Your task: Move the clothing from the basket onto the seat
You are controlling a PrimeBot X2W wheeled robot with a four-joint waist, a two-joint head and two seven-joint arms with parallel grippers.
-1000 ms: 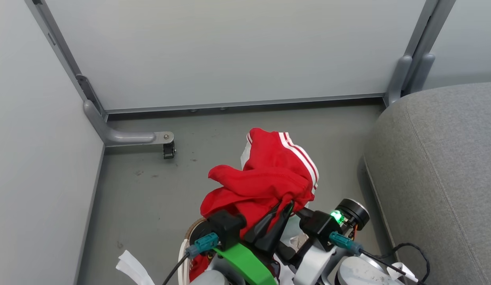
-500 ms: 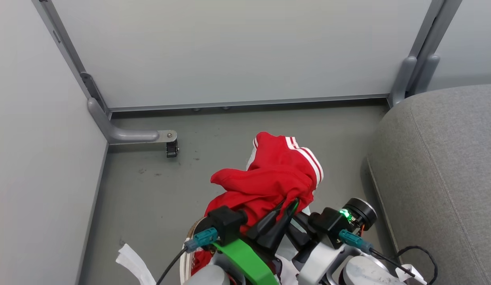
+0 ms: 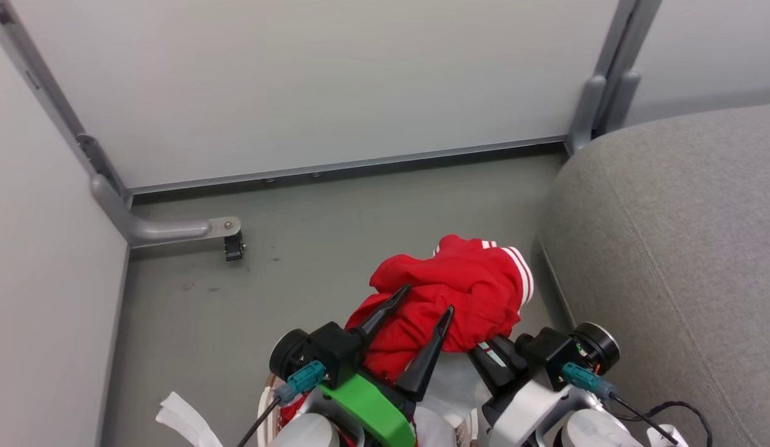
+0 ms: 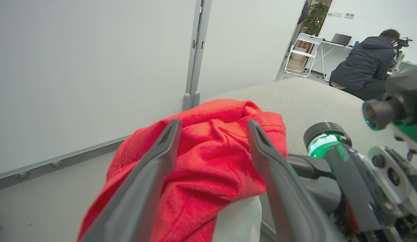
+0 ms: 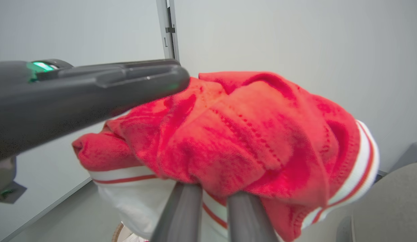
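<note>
Premises: a partitioned test bay inside a robotics lab or office, not a home. Evidence: pale partition panels [image 3: 310, 81] on grey metal posts, one foot carrying a castor [image 3: 233, 247]; bare grey floor [image 3: 335, 211]; a grey sofa [image 3: 670, 248] set against the panels. Beyond them: white folding chair [image 4: 301, 53], open laptop [image 4: 341, 39], potted plant [image 4: 317, 13], a person [image 4: 366, 67] bent forward, facing away

Nothing can be read: no text, label, brand, number or sign is legible on the clothing [image 3: 459, 292] or anywhere else.
</note>
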